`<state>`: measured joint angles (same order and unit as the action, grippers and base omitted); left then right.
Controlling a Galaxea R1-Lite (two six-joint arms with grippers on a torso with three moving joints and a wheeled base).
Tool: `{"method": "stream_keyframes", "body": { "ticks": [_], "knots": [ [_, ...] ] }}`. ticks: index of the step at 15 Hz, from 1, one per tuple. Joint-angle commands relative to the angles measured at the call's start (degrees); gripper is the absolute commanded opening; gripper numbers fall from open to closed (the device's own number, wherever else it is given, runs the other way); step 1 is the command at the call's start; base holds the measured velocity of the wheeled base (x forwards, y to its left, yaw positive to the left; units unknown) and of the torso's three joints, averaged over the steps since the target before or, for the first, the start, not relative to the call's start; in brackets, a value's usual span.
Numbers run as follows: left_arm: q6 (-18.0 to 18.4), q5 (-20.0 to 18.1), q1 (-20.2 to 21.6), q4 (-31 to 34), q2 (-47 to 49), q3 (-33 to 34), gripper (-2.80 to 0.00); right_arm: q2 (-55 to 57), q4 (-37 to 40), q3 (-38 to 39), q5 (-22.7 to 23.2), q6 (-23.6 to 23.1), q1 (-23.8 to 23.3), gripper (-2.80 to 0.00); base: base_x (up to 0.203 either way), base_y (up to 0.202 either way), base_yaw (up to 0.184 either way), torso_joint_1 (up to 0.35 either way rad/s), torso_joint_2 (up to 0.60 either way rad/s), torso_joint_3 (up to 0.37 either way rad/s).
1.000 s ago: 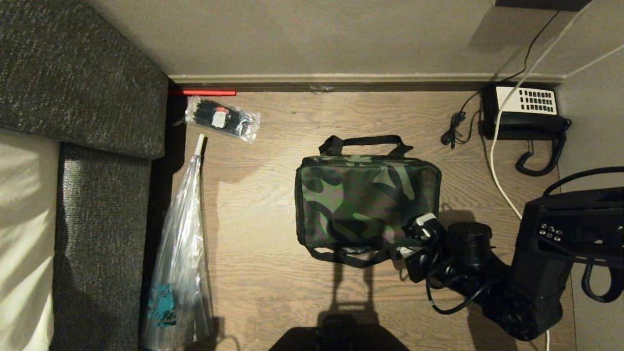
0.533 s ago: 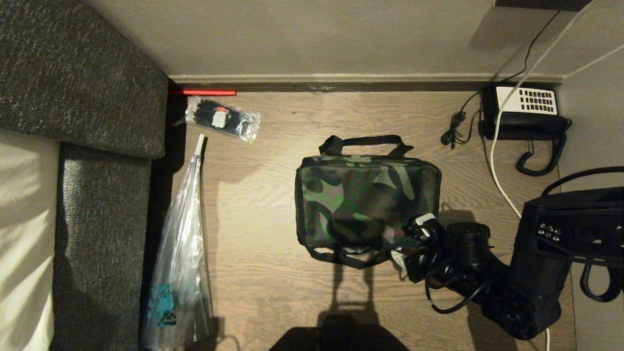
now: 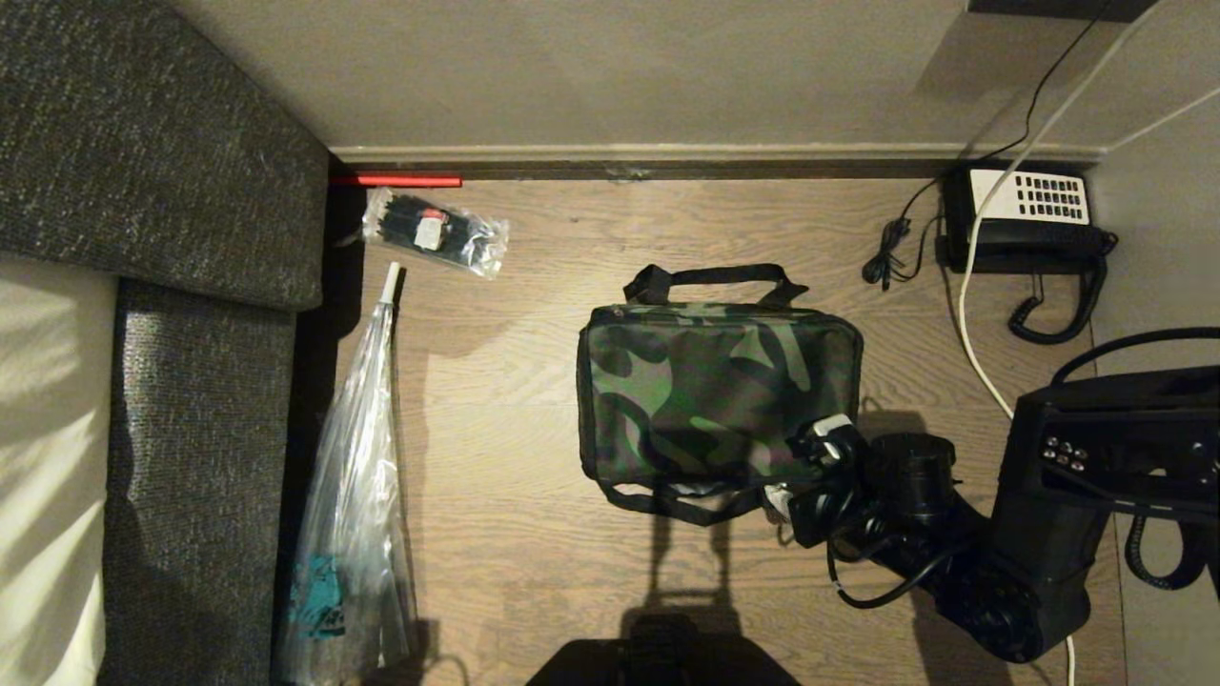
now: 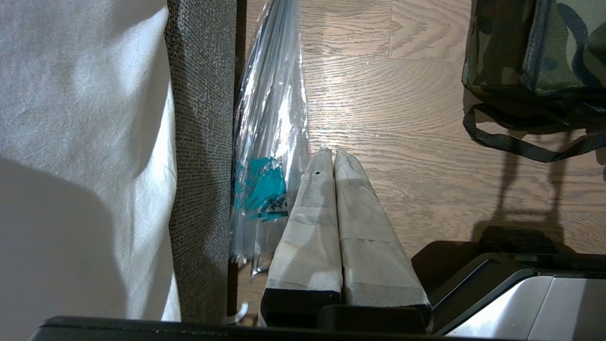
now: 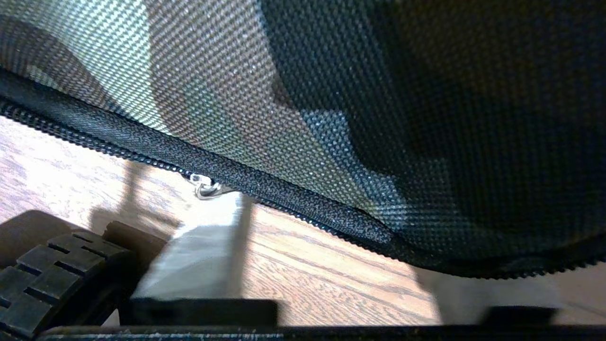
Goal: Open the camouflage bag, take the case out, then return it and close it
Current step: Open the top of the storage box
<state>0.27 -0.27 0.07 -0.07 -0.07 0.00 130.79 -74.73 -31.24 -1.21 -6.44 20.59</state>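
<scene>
Right gripper [image 3: 780,491] was parked at the camouflage bag [image 3: 710,391] 5 o'clock corner, fingers spread; zipper pull [image 5: 204,185] probably between them.

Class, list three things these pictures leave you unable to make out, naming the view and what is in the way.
1. The case: no view shows it; the zipped camouflage bag would hide it.
2. The right gripper fingertips: head view, hidden behind its own wrist; right wrist view, blurred under the bag's edge.
3. Clear plastic bag contents: head view, too small.
</scene>
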Motion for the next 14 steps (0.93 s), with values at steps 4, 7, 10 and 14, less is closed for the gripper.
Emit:
{"method": "stream_keyframes", "body": {
  "ticks": [4, 7, 10, 14],
  "knots": [
    [0.0, 0.0, 0.0, 0.0, 0.1, 0.1, -2.80, -0.8, -0.1, 0.7, -0.3, -0.3, 0.0, -2.80, 0.000, 0.000, 0.000, 0.000, 0.00, 0.000],
    [0.0, 0.0, 0.0, 0.0, 0.1, 0.1, -2.80, -0.9, -0.3, 0.7, -0.4, -0.4, 0.0, -2.80, 0.000, 0.000, 0.000, 0.000, 0.00, 0.000],
    [0.0, 0.0, 0.0, 0.0, 0.1, 0.1, -2.80, -1.3, -0.3, 1.3, -0.2, -0.7, -0.7, -2.80, 0.000, 0.000, 0.000, 0.000, 0.00, 0.000],
    [0.0, 0.0, 0.0, 0.0, 0.1, 0.1, -2.80, -0.9, 0.1, 1.8, -0.1, -1.3, -1.3, -2.80, 0.000, 0.000, 0.000, 0.000, 0.00, 0.000]
  ]
}}
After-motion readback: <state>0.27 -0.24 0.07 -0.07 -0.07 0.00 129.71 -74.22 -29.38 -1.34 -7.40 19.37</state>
